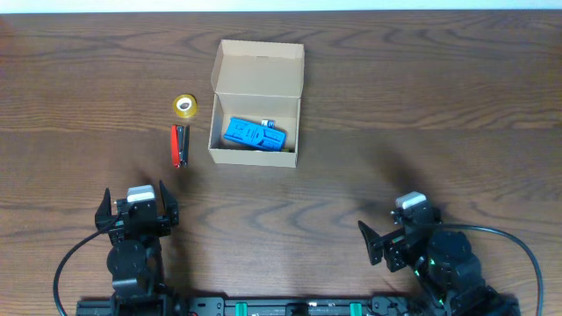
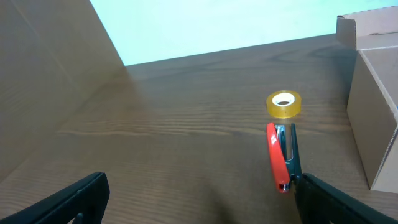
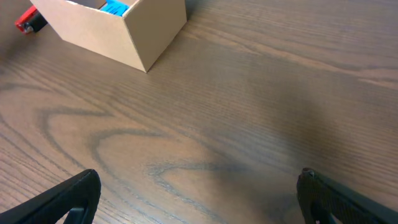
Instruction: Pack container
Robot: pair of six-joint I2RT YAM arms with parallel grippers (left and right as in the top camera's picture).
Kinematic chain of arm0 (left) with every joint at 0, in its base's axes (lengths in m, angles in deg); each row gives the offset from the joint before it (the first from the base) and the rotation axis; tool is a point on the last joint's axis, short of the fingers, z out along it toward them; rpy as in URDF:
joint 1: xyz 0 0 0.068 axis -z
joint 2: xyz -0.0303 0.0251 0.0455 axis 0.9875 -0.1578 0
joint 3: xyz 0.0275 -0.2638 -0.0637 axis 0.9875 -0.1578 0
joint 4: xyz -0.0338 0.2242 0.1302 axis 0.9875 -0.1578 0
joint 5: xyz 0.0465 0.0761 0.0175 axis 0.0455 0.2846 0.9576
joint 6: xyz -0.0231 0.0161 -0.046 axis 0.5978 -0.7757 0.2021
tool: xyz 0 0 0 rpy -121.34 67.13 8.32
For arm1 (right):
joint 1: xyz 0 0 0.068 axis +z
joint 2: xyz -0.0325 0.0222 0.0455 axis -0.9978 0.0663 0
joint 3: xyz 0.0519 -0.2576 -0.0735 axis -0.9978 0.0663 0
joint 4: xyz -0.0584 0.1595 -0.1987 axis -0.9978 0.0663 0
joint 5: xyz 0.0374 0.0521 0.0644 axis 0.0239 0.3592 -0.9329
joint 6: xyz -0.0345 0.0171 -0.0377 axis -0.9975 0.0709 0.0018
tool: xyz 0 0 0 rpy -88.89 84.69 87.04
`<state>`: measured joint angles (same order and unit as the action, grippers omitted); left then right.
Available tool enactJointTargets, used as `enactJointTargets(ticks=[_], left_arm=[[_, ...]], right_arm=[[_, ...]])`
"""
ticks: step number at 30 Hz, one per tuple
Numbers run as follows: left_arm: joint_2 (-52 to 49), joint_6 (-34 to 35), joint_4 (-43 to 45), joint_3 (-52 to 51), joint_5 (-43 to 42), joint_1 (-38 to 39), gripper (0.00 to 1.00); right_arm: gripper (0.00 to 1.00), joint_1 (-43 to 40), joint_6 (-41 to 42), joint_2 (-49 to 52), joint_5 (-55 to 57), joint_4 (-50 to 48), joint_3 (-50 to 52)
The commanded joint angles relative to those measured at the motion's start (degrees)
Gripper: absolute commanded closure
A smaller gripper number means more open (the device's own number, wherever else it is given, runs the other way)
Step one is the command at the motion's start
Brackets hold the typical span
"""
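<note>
Left fingers (image 1: 136,204) and right fingers (image 1: 402,230) both hang wide open, empty, by the near edge of the table (image 1: 439,105); I'd drop the left squarely across the red stapler (image 1: 179,145) just left of the container (image 1: 253,157) toward the far edge.

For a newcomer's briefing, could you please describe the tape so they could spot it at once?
Find the open cardboard box near the middle of the table. Two small items lie just off its left side. The tape is the farther one, a yellow ring, unlike the long red stapler beside it.
</note>
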<state>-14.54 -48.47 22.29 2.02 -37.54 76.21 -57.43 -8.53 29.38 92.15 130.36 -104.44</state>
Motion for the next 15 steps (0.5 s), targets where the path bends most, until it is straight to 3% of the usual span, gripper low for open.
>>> enactJointTargets(ticks=[1, 8, 15], left_arm=[[0.31, -0.17, -0.52, -1.57, 1.03, 0.24, 0.05], [-2.23, -0.11, -0.42, 0.04, -7.96, 0.24, 0.05], [-19.89, 6.56, -0.46, 12.55, -12.87, 0.24, 0.05]], right_arm=[[0.01, -0.31, 1.01, -0.46, 0.76, 0.07, 0.2], [0.01, -0.31, 1.01, -0.46, 0.76, 0.07, 0.2], [0.01, -0.31, 1.01, -0.46, 0.76, 0.07, 0.2]])
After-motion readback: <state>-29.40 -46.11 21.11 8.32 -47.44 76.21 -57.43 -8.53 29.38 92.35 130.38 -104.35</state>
